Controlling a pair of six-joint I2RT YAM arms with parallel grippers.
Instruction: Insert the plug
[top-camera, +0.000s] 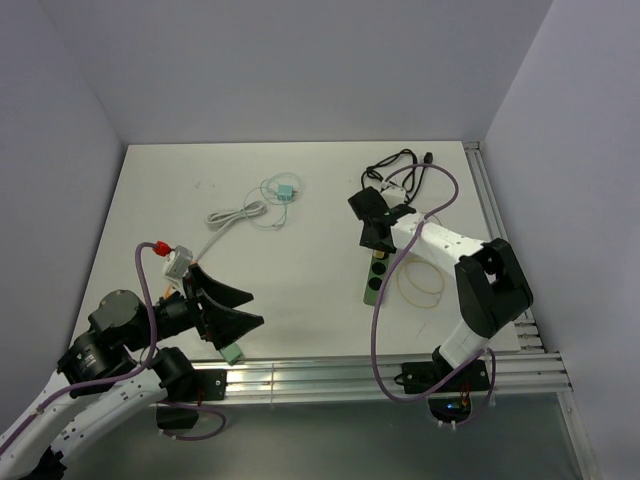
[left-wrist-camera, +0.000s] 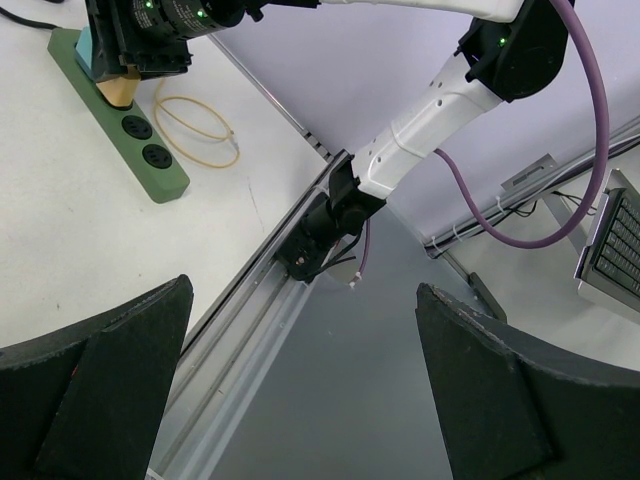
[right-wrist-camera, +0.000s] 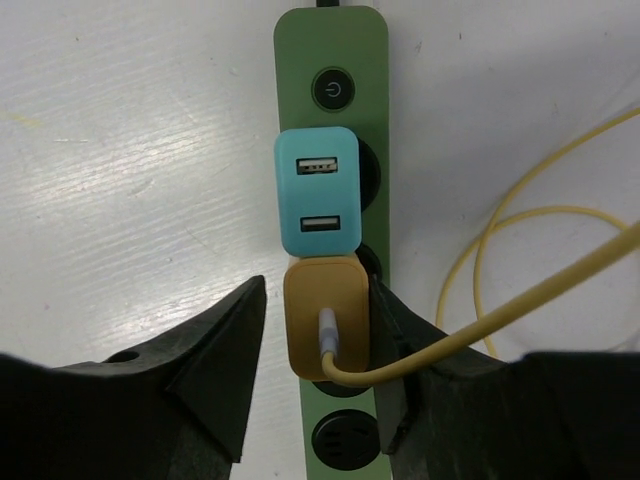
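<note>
Plug (right-wrist-camera: 325, 325) position for you: the mustard-yellow one sits on the green power strip (right-wrist-camera: 332, 60), just below a teal USB charger (right-wrist-camera: 318, 190) that is already in the strip, and the two bodies touch edge to edge. A yellow cable (right-wrist-camera: 520, 300) leaves the plug's face and curves off to the right, where it loops on the table (right-wrist-camera: 130, 130).

Your right gripper (right-wrist-camera: 318, 300) straddles that plug. The right finger (right-wrist-camera: 400, 370) lies against its side, while a thin strip of table shows between the left finger (right-wrist-camera: 215, 370) and the plug, so the jaws look slightly open rather than clamped. From the wrist view you cannot tell how deep the plug sits in its socket. Two free sockets show below it.

Your left gripper (left-wrist-camera: 305, 290) hangs at the near left of the table, jaws spread wide and holding nothing, well apart from the strip. In the top view a small green block (top-camera: 233, 352) lies just under it at the table edge.

Farther back you have a white cable (top-camera: 235, 215) with a teal adapter (top-camera: 285, 192), and a black cable (top-camera: 400, 170) bunched behind the strip.
</note>
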